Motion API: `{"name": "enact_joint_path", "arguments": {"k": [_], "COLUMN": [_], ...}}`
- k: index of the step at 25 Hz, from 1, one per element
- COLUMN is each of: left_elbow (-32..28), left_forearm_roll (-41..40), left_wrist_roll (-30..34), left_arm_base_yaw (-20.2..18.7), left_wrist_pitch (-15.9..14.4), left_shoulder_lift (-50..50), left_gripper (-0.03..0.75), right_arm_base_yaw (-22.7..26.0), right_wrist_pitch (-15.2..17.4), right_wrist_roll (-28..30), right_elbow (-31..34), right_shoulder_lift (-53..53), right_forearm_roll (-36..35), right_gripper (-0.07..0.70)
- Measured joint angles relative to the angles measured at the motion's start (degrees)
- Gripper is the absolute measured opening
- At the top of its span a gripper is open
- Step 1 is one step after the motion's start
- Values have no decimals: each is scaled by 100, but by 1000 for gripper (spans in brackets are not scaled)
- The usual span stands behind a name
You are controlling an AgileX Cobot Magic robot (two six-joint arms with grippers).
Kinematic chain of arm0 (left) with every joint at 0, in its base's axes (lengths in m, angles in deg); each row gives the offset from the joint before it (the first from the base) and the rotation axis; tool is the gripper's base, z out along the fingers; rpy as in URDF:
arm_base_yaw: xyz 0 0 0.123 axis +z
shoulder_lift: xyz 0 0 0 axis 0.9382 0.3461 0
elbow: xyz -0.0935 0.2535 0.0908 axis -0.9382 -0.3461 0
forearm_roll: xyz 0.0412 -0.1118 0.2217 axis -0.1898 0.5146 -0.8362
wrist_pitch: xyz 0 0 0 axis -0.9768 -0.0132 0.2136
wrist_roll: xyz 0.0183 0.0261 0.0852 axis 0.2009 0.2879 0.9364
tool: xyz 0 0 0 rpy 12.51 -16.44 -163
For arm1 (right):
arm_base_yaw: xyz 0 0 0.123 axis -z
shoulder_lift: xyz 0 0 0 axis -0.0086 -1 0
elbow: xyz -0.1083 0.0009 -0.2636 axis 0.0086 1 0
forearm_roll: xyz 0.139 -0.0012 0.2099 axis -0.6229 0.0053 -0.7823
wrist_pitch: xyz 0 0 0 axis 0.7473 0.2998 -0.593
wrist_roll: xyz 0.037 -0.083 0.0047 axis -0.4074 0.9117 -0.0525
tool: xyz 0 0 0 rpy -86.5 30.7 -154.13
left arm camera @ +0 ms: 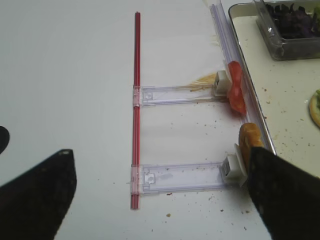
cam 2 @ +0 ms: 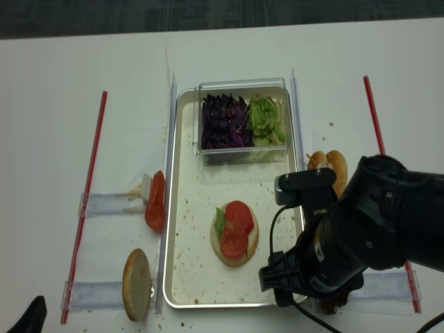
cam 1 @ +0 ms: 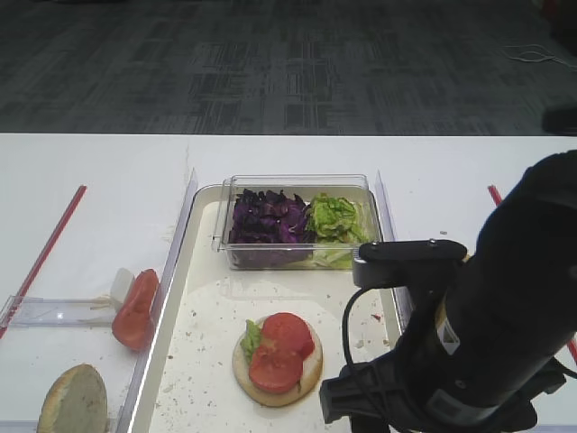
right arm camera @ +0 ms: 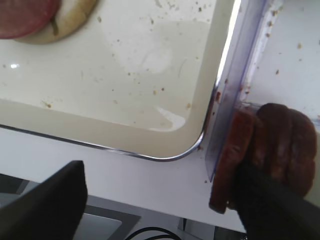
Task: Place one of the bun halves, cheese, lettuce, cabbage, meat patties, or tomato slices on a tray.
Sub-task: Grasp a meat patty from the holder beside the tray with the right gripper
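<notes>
While the right gripper (right arm camera: 160, 200) stands spread at the meat patties (right arm camera: 265, 150), pickup is the step in hand. Next: close on one patty, then carry it to the tray (right arm camera: 125, 100).

Tomato slices (cam 1: 281, 350) on bun half (cam 1: 276, 383) in tray (cam 1: 203, 361); box (cam 1: 297, 221) behind.

high views: front oblique, overhead | wrists: close, downward | shared: tray (cam 1: 171, 352)

Meat patties (right arm camera: 270, 155) upright beside tray (right arm camera: 150, 100)
</notes>
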Motion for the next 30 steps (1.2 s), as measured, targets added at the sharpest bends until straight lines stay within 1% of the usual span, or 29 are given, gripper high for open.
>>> {"name": "enact_joint_path", "arguments": {"k": [4, 6, 9, 12, 14, 20, 27, 28, 30], "left_elbow": [0, 0, 0, 0, 0, 0, 0, 0, 0], "left_forearm_roll": [0, 0, 0, 0, 0, 0, 0, 0, 0], "left_wrist_roll": [0, 0, 0, 0, 0, 0, 0, 0, 0], "left_arm_base_yaw": [0, 0, 0, 0, 0, 0, 0, 0, 0], "left_wrist_pitch": [0, 0, 0, 0, 0, 0, 0, 0, 0], "left_shoulder_lift": [0, 0, 0, 0, 0, 0, 0, 0, 0], "left_gripper": [670, 670, 670, 670, 670, 670, 670, 670, 670], "right_arm_base_yaw": [-8, -8, -8, -8, -8, -12, -12, -12, -12], "right_wrist_pitch": [-23, -23, 16, 144, 218, 474, 513, 530, 579], "right_wrist_roll": [0, 0, 0, 0, -11, -256, -290, -290, -290], "right_elbow": [-48, -63, -63, -63, -63, -63, -63, -63, -63], "right_shoulder_lift": [-176, -246, -281, -281, -285, -285, -285, -285, -285], "right_forearm_roll": [-3, -12, 74, 221, 308, 645, 705, 729, 804], "right_gripper": [629, 610, 533, 459, 435, 415, 394, 377, 305]}}
